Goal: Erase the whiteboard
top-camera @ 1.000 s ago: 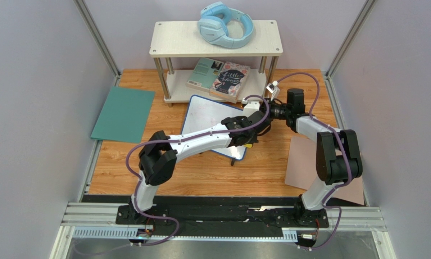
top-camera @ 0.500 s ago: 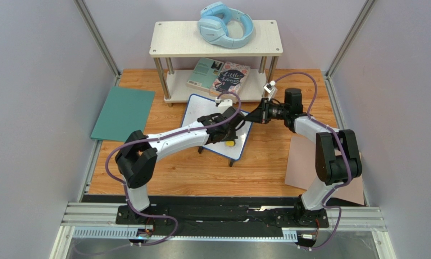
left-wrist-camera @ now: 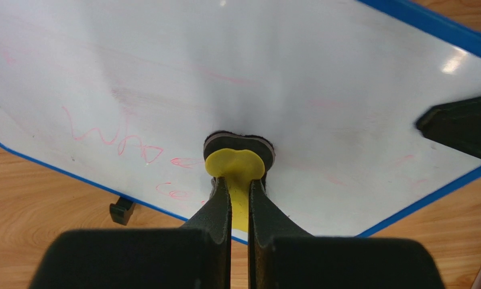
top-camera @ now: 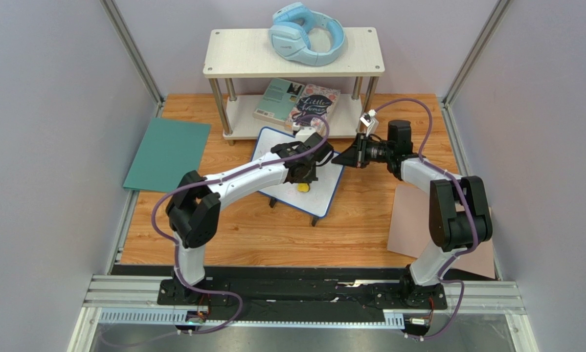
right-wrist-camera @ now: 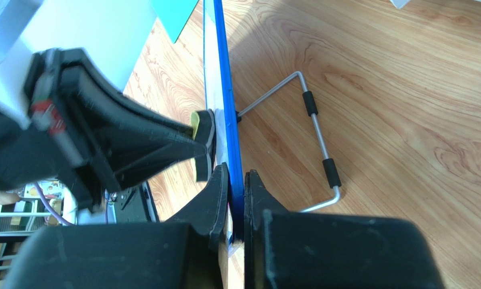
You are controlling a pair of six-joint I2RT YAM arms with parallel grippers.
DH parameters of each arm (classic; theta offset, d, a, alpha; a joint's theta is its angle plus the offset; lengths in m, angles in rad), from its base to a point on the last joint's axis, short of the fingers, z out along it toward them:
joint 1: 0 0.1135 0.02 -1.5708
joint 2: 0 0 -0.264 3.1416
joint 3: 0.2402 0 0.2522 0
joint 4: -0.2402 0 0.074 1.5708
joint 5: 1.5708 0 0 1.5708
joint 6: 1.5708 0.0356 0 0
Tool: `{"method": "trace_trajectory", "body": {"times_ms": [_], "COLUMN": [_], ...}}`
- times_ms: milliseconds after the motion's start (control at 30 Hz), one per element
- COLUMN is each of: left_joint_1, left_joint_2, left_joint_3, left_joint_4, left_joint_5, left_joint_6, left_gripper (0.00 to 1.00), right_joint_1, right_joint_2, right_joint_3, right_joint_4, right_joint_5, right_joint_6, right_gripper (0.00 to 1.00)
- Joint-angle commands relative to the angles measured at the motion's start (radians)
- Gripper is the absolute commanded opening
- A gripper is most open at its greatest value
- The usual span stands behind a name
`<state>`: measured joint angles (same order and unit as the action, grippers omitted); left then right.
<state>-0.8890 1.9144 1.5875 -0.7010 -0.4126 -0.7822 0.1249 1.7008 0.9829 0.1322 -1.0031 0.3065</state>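
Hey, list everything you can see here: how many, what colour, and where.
whiteboard: 1, white, blue rim, mid-table
eraser: 1, yellow and black, pressed on whiteboard
headphones: 1, light blue, shelf top
books: 2, grey-green and dark, lower shelf
shelf: 1, cream, far side
teal sheet: 1, teal, left
tan-pink sheet: 1, tan-pink, right
table: 1, wood-brown, underneath
left gripper: 1, black, shut on eraser
right gripper: 1, black, clamping whiteboard's edge

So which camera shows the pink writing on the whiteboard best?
The left wrist view: the pink writing sits large and close on the whiteboard, beside the yellow eraser. In the top view the board is small and the writing too faint to see. The right wrist view meets it edge-on, showing only its blue rim.
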Motion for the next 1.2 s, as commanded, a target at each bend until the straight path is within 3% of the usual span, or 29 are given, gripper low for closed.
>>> {"method": "trace_trajectory", "body": {"times_ms": [0,233,667,967,1167], "left_joint_1": [-0.088,-0.102,0.131,0.260,0.240], "left_joint_2": [0.122,0.126,-0.159,-0.173,-0.114], "left_joint_3": [0.149,0.115,-0.352,-0.362,-0.242], "left_joint_4": [0.132,0.111,0.150,0.159,0.192], "left_joint_5": [0.034,-0.004,-0.087,-0.058,0.000], "left_joint_6": [0.024,-0.040,-0.209,-0.218,-0.118], "left_gripper": [0.00,0.00,0.00,0.00,0.00], "right_joint_1": [0.015,0.015,0.015,0.013,0.015], "right_joint_2": [0.019,0.020,0.020,0.020,0.020], "right_joint_3": [-0.006,-0.006,-0.007,-0.009,-0.009], "right_joint_4": [-0.057,-0.059,-0.059,-0.063,-0.065], "right_joint_5": [0.141,0.141,0.141,0.139,0.138], "right_joint_6": [-0.144,-0.142,-0.145,-0.148,-0.149], "right_gripper": [0.00,0.00,0.00,0.00,0.00]}}
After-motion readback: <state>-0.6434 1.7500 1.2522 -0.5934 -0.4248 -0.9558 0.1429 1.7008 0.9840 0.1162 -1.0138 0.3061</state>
